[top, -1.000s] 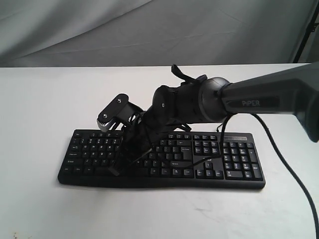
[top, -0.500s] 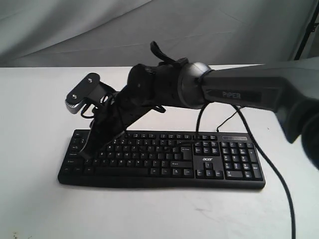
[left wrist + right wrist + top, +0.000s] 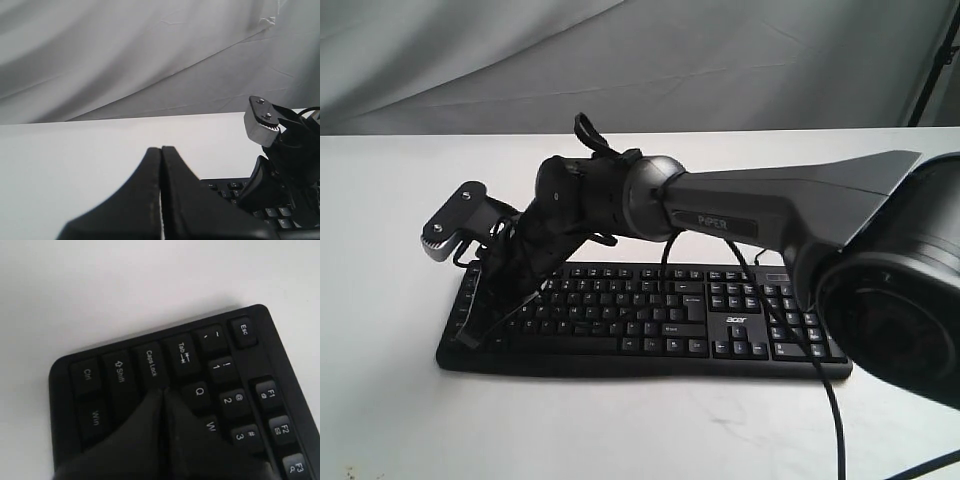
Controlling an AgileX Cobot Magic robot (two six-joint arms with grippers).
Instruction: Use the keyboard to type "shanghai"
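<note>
The long black keyboard (image 3: 720, 322) lies across the white table, its "acer" logo above the arrow keys. My right gripper (image 3: 469, 337) reaches across to the keyboard's left end, shut, with nothing between its fingers. In the right wrist view the right gripper (image 3: 162, 391) has its joined tip down on the keyboard (image 3: 120, 371), between the Caps Lock and Q keys; the key under the tip is hidden. My left gripper (image 3: 161, 148) is shut and empty, held above the bare table beside the keyboard's (image 3: 227, 186) left end. It does not show in the exterior view.
The right arm's black cable (image 3: 836, 420) hangs over the keyboard's right part and down to the front edge. A grey cloth backdrop (image 3: 520, 60) stands behind the white table (image 3: 390, 200). The right arm's wrist camera (image 3: 262, 127) shows close by in the left wrist view.
My right arm has swung left from the keyboard's middle to its left end, and its shut tip has stayed low at the keys.
</note>
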